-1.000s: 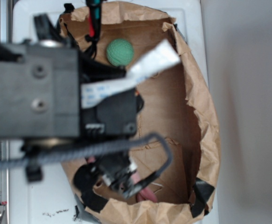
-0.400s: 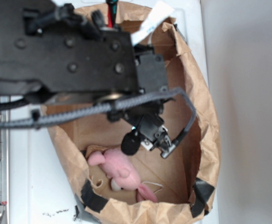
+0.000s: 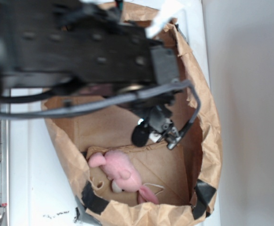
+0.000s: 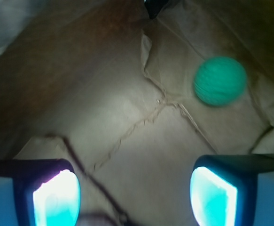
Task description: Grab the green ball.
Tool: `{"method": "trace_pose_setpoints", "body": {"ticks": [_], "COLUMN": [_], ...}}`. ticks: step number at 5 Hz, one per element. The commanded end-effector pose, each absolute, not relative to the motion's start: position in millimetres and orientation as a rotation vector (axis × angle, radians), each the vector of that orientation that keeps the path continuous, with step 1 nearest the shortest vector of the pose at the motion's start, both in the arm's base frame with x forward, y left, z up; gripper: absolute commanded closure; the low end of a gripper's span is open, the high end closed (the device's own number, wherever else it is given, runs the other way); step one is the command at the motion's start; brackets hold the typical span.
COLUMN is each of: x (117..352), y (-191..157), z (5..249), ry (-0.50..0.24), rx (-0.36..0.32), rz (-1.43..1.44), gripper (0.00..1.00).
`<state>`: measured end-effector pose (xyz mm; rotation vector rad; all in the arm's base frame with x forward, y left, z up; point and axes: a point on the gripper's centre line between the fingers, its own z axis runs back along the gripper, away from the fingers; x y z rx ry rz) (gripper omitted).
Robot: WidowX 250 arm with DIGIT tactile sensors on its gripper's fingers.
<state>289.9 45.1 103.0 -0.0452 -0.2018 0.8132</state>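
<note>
Exterior view: white desk (image 3: 28, 174) at the left edge, with a crumpled brown paper bag (image 3: 207, 141) standing open on it, black tape patches on its lower rim. Blurred black robot arm (image 3: 80, 52) spans the upper left and reaches over the bag mouth, grey cable looping down its side, hiding the upper part of the bag interior. Small pink plush toy (image 3: 120, 172) lies on the bag floor at lower left of the opening, below the arm's tip. Gripper (image 3: 155, 132) hangs inside the bag, right of centre and above the plush; its opening can't be read from here. Wrist view: brown creased bag floor (image 4: 127, 141) fills the frame; the two fingertips (image 4: 57, 197) show at bottom left and bottom right, far apart, so jaws are wide open with nothing between them. Small mint-green round ball with ribbed knit texture (image 4: 220, 81) sits on the bag floor at upper right, above the right-hand fingertip, well clear of both, slightly motion-blurred. Green ball isn't visible in the exterior view.
</note>
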Motion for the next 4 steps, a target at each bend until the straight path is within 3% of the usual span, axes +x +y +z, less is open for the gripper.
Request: {"method": "trace_pose_setpoints", "body": {"ticks": [1, 3, 4], "x": [315.9, 307.7, 305.0], "y": [93.6, 87.1, 84.3], "z": [119.3, 125.1, 132.8], "ry": [-0.275, -0.267, -0.262], "rx": [0.008, 0.015, -0.027], "rz": [0.884, 0.828, 0.792], "gripper": [0.00, 0.00, 0.00]}}
